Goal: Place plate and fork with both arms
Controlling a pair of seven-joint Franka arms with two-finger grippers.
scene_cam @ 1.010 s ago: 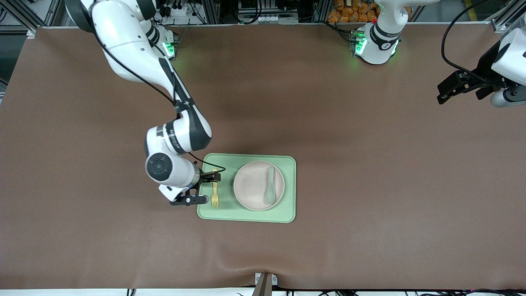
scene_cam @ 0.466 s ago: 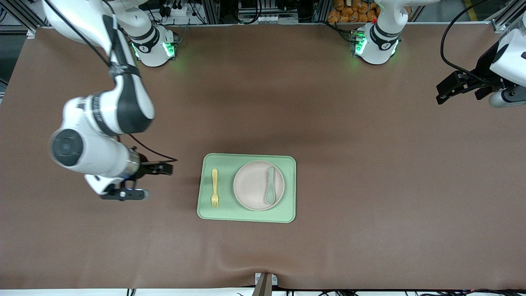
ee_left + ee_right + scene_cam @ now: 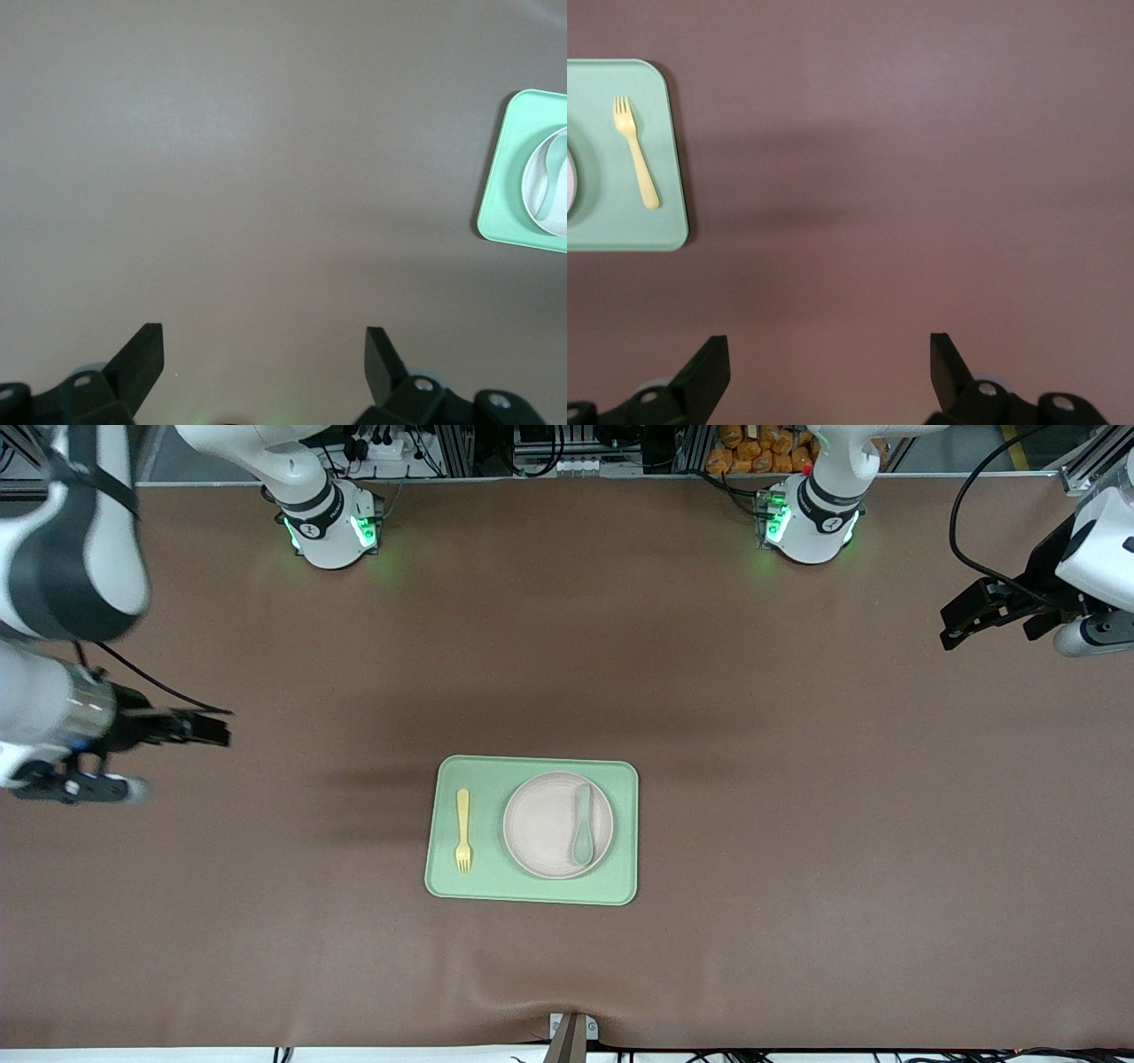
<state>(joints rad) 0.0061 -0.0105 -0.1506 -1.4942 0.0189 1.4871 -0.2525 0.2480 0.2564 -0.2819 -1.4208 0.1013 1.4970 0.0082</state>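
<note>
The off-white plate (image 3: 545, 833) sits on a light green tray (image 3: 532, 890) in the middle of the table, with a grey-green spoon (image 3: 582, 824) lying on it. The pale yellow fork (image 3: 462, 841) lies on the tray beside the plate, toward the right arm's end. My right gripper (image 3: 183, 761) is open and empty over bare table, well away from the tray. Its wrist view shows the fork (image 3: 636, 150) and the tray (image 3: 620, 226). My left gripper (image 3: 950, 627) is open and empty, waiting at the left arm's end of the table. Its wrist view shows the tray (image 3: 498, 204) and the plate (image 3: 539, 190).
A brown cloth (image 3: 797, 824) covers the table. The two arm bases (image 3: 332, 527) (image 3: 811, 522) stand along the edge farthest from the front camera. A small metal bracket (image 3: 571, 1035) sits at the nearest edge.
My right gripper has left the fork lying on the tray and swung away, empty, toward the right arm's end of the table. The left arm has not moved.
</note>
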